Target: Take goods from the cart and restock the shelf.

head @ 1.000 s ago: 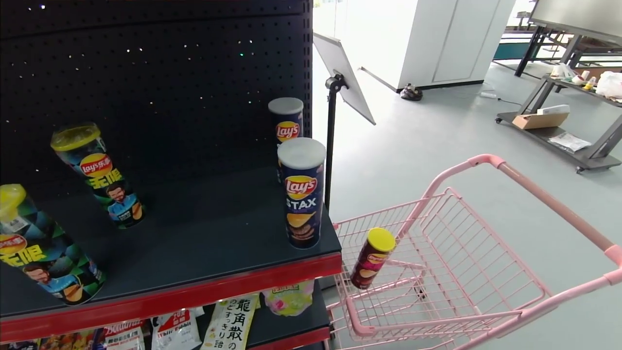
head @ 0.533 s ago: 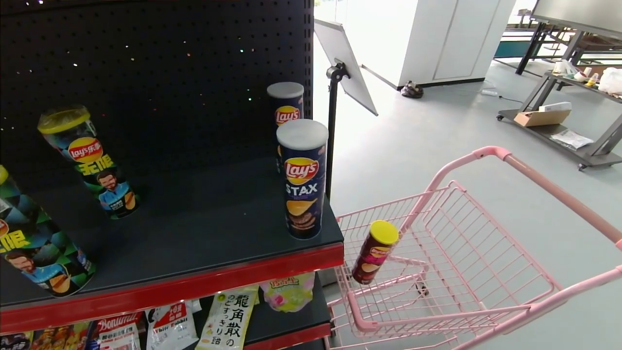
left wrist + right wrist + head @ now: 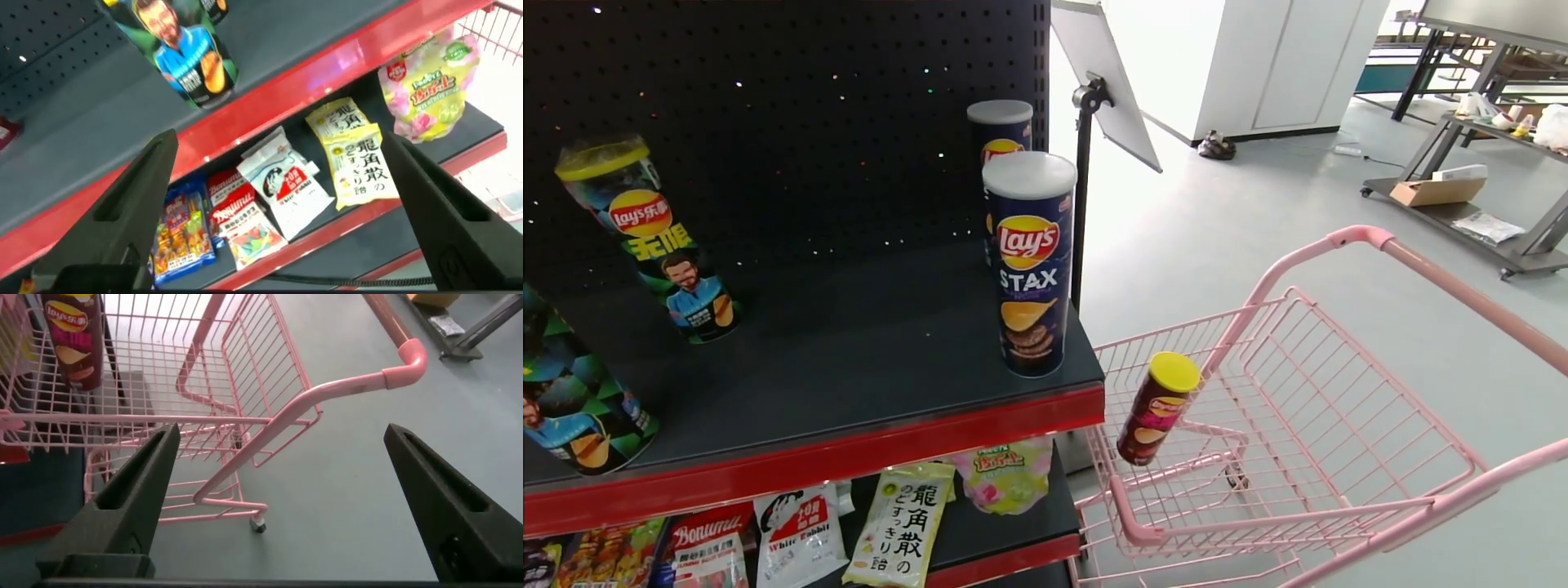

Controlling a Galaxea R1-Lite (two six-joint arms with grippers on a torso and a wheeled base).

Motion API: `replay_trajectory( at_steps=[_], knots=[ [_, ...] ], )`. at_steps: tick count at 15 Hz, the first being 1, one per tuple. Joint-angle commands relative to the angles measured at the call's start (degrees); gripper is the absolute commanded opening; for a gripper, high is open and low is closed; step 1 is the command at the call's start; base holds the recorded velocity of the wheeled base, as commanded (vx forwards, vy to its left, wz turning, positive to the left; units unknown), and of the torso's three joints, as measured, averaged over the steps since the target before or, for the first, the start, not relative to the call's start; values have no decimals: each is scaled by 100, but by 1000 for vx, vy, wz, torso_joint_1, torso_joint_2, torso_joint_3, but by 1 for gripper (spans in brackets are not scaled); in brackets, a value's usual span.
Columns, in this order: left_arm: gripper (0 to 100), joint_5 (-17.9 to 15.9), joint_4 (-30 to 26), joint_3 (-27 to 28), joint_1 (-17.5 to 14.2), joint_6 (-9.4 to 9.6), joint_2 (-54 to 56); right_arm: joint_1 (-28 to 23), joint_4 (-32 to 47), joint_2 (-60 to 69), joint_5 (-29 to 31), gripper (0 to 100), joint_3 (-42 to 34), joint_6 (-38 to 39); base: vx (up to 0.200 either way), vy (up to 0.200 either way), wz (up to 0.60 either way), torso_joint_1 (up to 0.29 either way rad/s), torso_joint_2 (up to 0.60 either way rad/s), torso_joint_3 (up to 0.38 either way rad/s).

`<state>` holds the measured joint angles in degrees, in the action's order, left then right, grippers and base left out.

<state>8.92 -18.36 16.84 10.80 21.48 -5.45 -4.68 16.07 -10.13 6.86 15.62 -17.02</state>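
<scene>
Left gripper [image 3: 278, 139] and right gripper [image 3: 282, 429] are both wide open and empty. The yellow-lidded red can [image 3: 1156, 408] leans in the pink cart [image 3: 1356, 238], in its corner beside the shelf [image 3: 849, 457]. In the head view it is at 4 o'clock from the front blue can [image 3: 1029, 269].

Matte black, wedge-shaped fingers [image 3: 122, 212]

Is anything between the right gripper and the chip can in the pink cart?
Yes. The cart's pink wire wall stands between the right gripper and the chip can; from above, nothing visible blocks it.
</scene>
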Motion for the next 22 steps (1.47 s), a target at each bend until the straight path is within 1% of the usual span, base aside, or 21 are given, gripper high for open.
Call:
replay_trajectory(
  at_steps=[1,4,13,14,16,17,18,19,20,22],
  knots=[
    [100,13,17,-22,1,5,0,2,-7,2,-1,100,-32,6,0,0,0,-129,373,242],
    [100,13,25,-22,1,-3,-9,2,-16,2,-1,100,-76,-3,0,0,0,-152,424,276],
    [100,13,78,-22,1,-3,-9,2,-7,11,8,100,-76,6,0,0,0,-161,517,351],
    [100,13,122,-22,1,-47,-9,2,-25,-15,-1,100,-67,6,0,0,0,-46,188,129],
    [100,31,140,-40,1,-118,-9,-6,-359,-358,-1,100,3,49,0,0,0,-27,88,66],
    [100,57,140,-40,1,-232,-9,-15,-1378,-1334,-18,100,170,76,0,0,0,0,0,0],
    [100,83,140,-49,1,-293,-9,46,-2160,-2300,-62,100,477,269,0,0,0,0,0,0],
    [100,83,131,-49,1,-355,-9,187,-2670,-3118,-256,100,750,586,0,0,0,0,0,0],
    [100,48,131,-58,1,-478,-9,494,-2934,-3698,-388,100,970,726,0,0,0,0,0,0],
    [100,74,131,-5,-8,-847,-9,1215,-2987,-4445,-563,100,1207,823,0,0,0,0,0,0]
  ],
)
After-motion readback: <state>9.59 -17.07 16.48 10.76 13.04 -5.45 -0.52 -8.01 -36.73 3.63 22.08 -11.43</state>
